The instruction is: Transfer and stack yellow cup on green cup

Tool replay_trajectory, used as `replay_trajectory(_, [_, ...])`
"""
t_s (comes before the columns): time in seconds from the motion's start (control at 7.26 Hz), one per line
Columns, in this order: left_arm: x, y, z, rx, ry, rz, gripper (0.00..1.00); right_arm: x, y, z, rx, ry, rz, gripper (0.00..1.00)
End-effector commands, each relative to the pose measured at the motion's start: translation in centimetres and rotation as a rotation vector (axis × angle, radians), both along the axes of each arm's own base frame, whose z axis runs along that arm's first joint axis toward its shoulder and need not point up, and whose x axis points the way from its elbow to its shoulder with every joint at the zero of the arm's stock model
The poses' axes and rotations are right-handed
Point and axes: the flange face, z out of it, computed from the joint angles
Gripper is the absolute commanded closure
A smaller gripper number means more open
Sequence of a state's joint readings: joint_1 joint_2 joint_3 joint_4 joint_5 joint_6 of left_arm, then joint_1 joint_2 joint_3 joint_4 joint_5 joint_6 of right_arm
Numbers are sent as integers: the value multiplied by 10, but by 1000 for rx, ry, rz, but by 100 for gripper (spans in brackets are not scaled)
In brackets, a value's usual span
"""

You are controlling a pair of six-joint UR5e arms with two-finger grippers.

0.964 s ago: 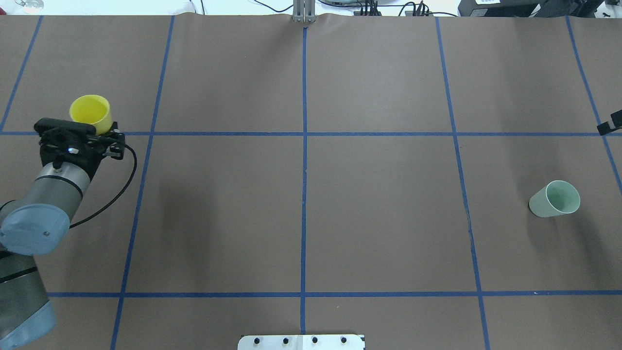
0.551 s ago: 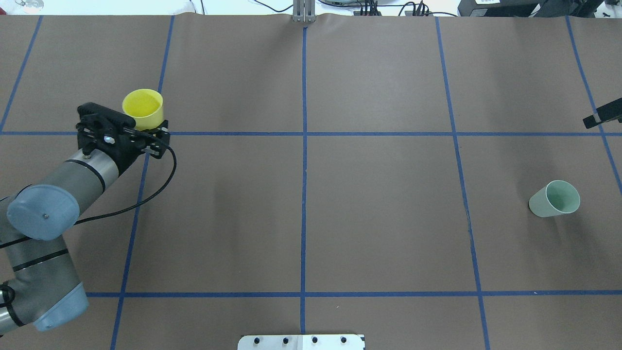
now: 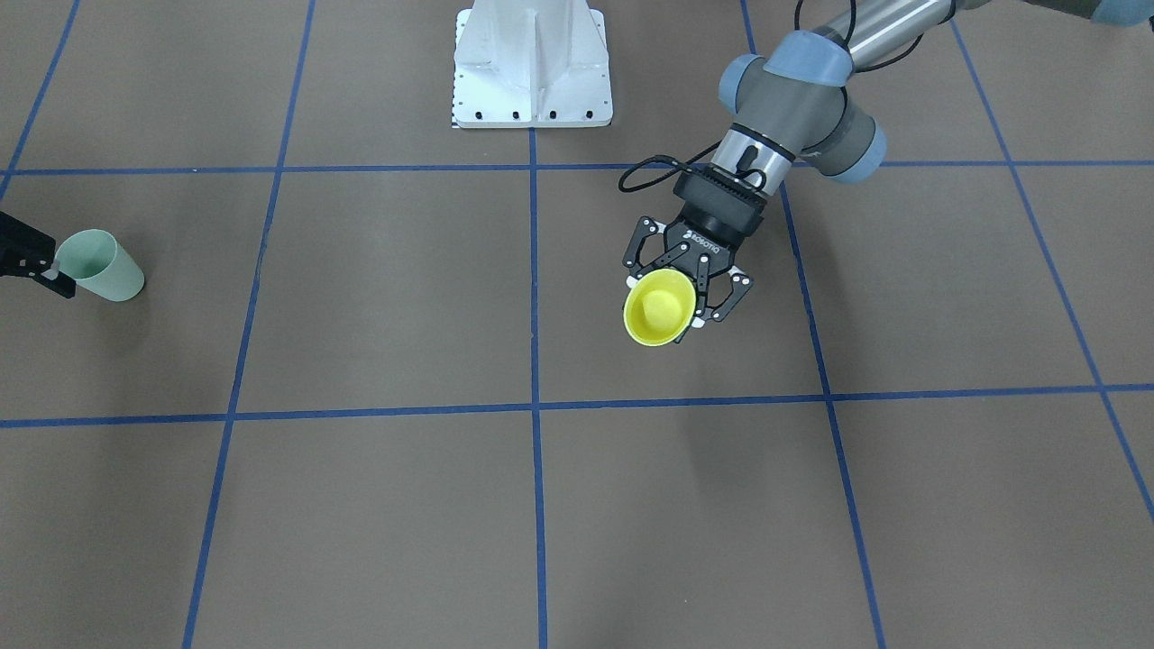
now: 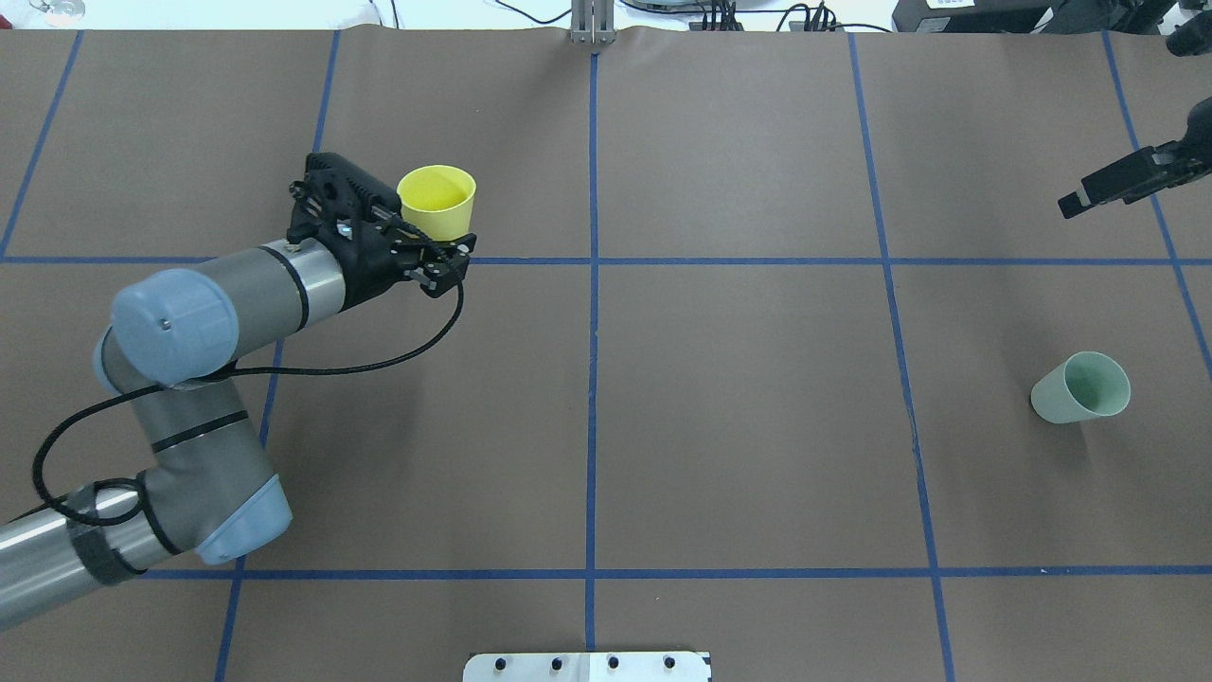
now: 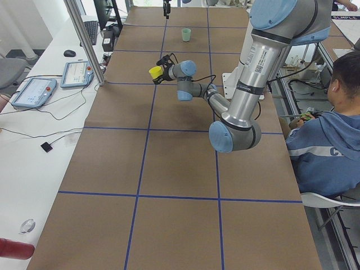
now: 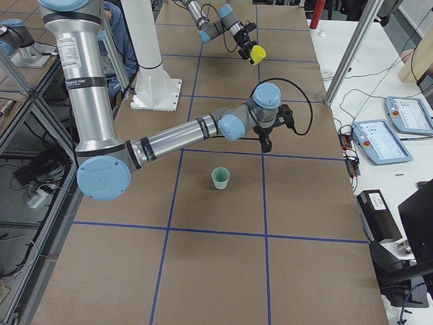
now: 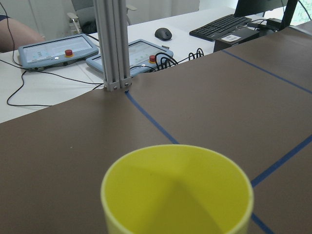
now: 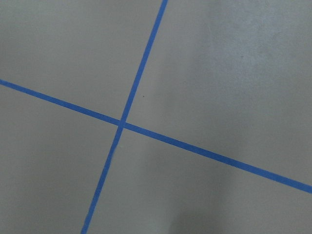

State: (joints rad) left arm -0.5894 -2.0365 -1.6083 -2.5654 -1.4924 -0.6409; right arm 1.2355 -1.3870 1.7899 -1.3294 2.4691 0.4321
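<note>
Entry, transfer leg. The left gripper [image 3: 672, 302] has its jaws clamped on the yellow cup [image 4: 436, 201], gripping the side wall from the side. The cup sits upright, mouth up, and looks to be off the table. It is well apart from the green cup [image 4: 1079, 388], out towards the robot's left. You likely want this side grip because it leaves the base free to drop into the green cup's mouth.

The green cup stands upright, mouth up, with nothing touching it. The right gripper [image 4: 1079, 199] hangs near the green cup, on its far side from the robot and apart from it. Its jaws are open. It is moving inward, probably for a hand-over, since the green cup lies on the right arm's side.
</note>
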Motion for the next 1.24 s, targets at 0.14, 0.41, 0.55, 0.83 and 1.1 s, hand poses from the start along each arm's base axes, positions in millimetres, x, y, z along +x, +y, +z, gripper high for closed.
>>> replay_trajectory(0.14, [0,-21,-30,298,19,160,100,-49,-9,-63,-72,-57,24,0])
replay_trajectory(0.41, [27,-27,-32,281,14,179,100,-75,0,-94,-87,-85,13,0])
replay_trajectory(0.55, [29,-18,-62,282,72,187,100,-87,1,-112,-117,-104,21,0])
replay_trajectory(0.83, [37,-10,-51,274,62,201,100,-118,9,-152,-167,-134,41,0])
replay_trajectory(1.1, [52,26,-53,422,55,352,100,-157,22,-170,-189,-135,29,0])
